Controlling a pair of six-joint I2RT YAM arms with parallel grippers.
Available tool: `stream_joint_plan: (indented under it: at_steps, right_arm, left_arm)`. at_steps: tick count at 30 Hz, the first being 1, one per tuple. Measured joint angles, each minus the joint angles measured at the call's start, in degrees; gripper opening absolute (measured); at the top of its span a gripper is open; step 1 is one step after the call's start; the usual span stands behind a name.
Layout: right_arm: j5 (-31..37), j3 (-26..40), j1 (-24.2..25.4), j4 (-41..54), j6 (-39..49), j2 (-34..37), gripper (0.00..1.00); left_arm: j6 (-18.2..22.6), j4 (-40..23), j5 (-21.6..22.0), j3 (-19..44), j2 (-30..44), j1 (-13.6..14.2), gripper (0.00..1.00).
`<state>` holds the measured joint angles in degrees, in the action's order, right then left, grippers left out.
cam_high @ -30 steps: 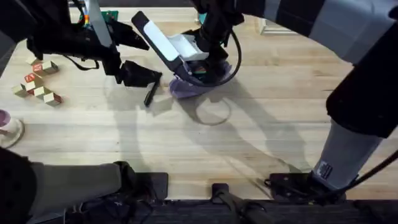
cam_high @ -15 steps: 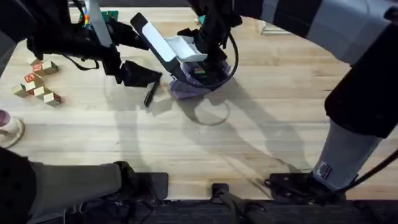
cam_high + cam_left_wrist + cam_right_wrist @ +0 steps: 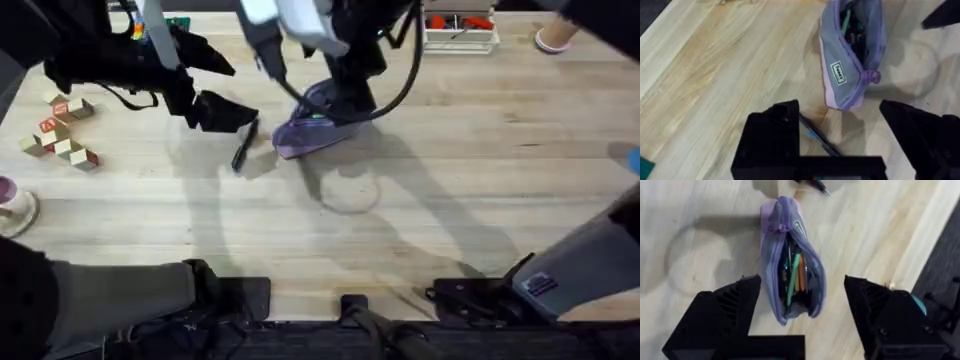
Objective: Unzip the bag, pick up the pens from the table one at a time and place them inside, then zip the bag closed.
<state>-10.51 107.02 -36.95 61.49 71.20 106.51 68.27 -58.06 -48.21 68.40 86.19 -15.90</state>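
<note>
The lavender bag [image 3: 305,133] lies on the table [image 3: 450,180] at back centre, its zipper open. In the right wrist view the bag [image 3: 790,270] gapes, with green, orange and dark pens inside. My right gripper [image 3: 805,325] hangs open just above it, holding nothing; in the overhead view the right gripper [image 3: 347,100] is over the bag's far end. One black pen [image 3: 243,148] lies on the wood just left of the bag. My left gripper [image 3: 840,137] is open over that pen [image 3: 817,141], a finger on each side, with the bag [image 3: 847,60] beyond it.
Wooden blocks [image 3: 62,135] sit at the far left, with a cup [image 3: 10,205] at the left edge. A white tray [image 3: 460,30] with red tools stands at the back right. The table's front half is bare wood.
My right arm has risen and drawn back from the bag, which now lies flatter on the table. The left arm and the black pen have stayed put.
</note>
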Motion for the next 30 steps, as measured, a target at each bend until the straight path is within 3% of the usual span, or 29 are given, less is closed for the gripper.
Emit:
stream_joint_plan:
  at_steps: [5, 14, 19, 26, 30]
  right_arm:
    - [-0.2, 0.0, 3.1, -0.1, -6.2, -2.5, 0.996]
    - [-2.0, 0.0, 11.0, -0.2, -18.9, -8.1, 0.996]
    - [-2.8, 0.0, 14.3, -0.2, -22.6, -9.4, 0.996]
    - [-2.9, 0.0, 14.9, -0.2, -24.1, -9.4, 0.997]
    - [-2.9, 0.0, 14.9, -0.2, -24.5, -9.4, 0.996]
  left_arm:
    - [-5.9, 2.7, 3.0, 0.0, 0.0, 0.0, 0.995]
    - [-18.8, 3.6, 16.0, 0.0, 0.0, 0.4, 0.995]
    - [-24.2, 3.6, 25.2, 0.0, -1.1, 3.1, 0.995]
    - [-29.2, 3.6, 31.3, 0.0, -2.0, 8.8, 0.995]
    - [-32.4, 3.4, 34.2, 0.0, -2.0, 9.7, 0.995]
